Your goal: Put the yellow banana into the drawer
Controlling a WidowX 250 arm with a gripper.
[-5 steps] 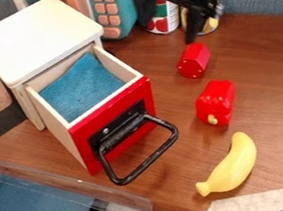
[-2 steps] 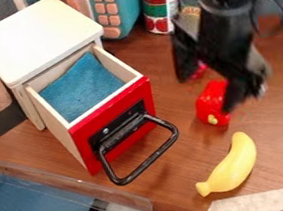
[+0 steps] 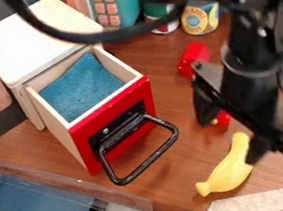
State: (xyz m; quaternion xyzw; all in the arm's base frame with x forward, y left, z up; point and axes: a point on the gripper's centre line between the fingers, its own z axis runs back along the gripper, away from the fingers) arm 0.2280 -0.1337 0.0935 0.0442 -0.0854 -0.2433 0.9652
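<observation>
The claw hangs with its fingers wide apart near the far end of the banana, which lies on the bench. The drawer stands open, blue cloth inside.

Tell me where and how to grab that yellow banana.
The banana is probably best gripped at its middle, from above, closing across its width: it lies on its side on the table, long and curved, thickest there and narrowing toward the stem.
</observation>
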